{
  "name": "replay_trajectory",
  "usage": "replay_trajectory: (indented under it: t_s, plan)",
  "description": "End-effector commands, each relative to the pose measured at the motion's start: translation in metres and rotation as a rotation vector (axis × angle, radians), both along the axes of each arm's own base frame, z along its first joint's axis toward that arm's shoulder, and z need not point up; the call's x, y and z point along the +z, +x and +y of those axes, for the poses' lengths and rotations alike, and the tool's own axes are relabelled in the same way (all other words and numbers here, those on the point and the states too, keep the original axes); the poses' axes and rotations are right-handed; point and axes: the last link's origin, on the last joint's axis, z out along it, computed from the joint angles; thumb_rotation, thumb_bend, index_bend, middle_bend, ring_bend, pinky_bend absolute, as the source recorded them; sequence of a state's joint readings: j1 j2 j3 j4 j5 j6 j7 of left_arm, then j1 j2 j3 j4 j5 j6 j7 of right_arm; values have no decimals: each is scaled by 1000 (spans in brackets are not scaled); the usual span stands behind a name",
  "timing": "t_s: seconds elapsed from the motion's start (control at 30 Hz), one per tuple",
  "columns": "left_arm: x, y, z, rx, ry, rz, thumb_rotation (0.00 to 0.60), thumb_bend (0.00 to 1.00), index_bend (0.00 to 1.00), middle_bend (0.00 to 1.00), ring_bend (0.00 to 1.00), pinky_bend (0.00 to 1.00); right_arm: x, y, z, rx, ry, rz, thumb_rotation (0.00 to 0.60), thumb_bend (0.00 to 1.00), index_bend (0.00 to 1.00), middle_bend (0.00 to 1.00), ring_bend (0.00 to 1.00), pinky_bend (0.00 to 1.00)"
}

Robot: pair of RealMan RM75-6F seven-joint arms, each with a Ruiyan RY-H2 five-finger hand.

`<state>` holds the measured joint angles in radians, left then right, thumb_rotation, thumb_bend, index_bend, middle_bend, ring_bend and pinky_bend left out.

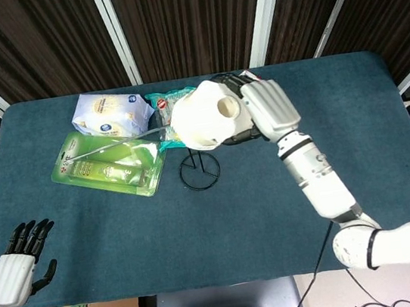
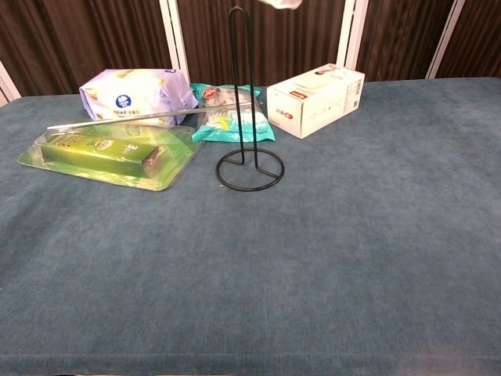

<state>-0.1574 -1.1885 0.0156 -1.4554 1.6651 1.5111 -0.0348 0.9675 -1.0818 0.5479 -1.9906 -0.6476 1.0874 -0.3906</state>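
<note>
A paper roll [image 1: 203, 115] is gripped by the right hand [image 1: 264, 111] above the wire stand [image 2: 247, 110], its core hole not yet lined up with the post for threading. The left hand [image 1: 14, 264], fingers spread and holding nothing, is kept well away from the stand.

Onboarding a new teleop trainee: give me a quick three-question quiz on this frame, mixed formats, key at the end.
1. True or false: the right hand holds the paper roll in the air above the wire stand.
2. Which thing lies under the metal rod? A. the white box B. the green blister pack C. the teal packet
3. Fill in: the left hand is near the table's front ___ corner, holding nothing.

Key: 1 true; 2 B; 3 left.
</note>
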Motion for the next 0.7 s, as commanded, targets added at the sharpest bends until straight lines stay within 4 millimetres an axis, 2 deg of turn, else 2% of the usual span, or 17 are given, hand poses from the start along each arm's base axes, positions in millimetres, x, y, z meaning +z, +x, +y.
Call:
replay_trajectory:
  t_s: [0.03, 0.2, 0.4, 0.63, 0.7]
  plan:
    - [0, 0, 1, 3, 3, 0, 600, 461, 0, 62, 21, 73, -20, 19, -3, -13, 21, 30, 600, 250, 839, 669, 662, 597]
    - [3, -1, 2, 3, 11, -6, 600, 462, 0, 62, 21, 73, -36, 32, -6, -41, 31, 79, 600, 250, 825, 670, 651, 597]
    - [5, -2, 1, 5, 15, -14, 600, 461, 0, 62, 21, 72, -46, 37, -11, -73, 6, 122, 600, 250, 814, 670, 646, 597]
    - [6, -2, 1, 5, 14, -13, 600, 462, 0, 62, 21, 73, -59, 40, -12, -114, 57, 127, 600, 250, 741, 667, 634, 598]
    - [6, -3, 1, 6, 13, -14, 600, 461, 0, 62, 21, 73, -62, 38, -11, -137, 88, 132, 600, 250, 692, 639, 612, 598]
